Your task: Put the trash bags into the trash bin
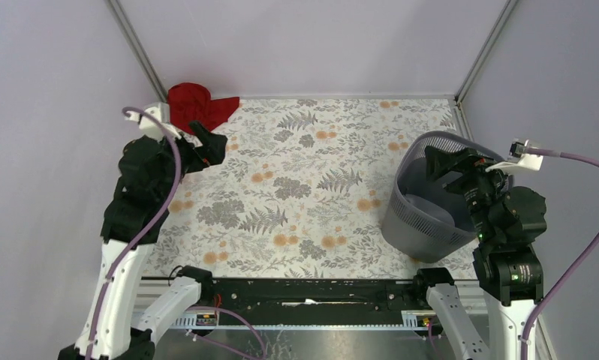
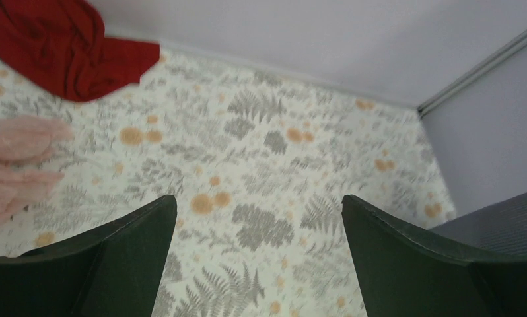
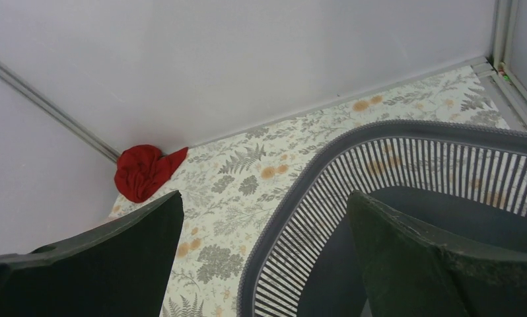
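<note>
The pale pink trash bag [image 2: 15,165] lies crumpled on the flowered table cover at the left edge of the left wrist view, left of my fingers; in the top view my left arm hides it. My left gripper [image 1: 209,142] [image 2: 257,201] is open and empty, above the cover near the back left corner. The dark grey slotted trash bin [image 1: 424,202] [image 3: 327,198] stands at the right; a part shows in the left wrist view [image 2: 512,228]. My right gripper [image 1: 443,161] [image 3: 264,195] is open and empty, held high above the bin, both fingers over its opening.
A red cloth [image 1: 195,105] [image 2: 63,43] [image 3: 142,172] lies bunched in the back left corner. Grey walls close the table in at the back and on both sides. The flowered cover [image 1: 311,187] spans the table between the two arms.
</note>
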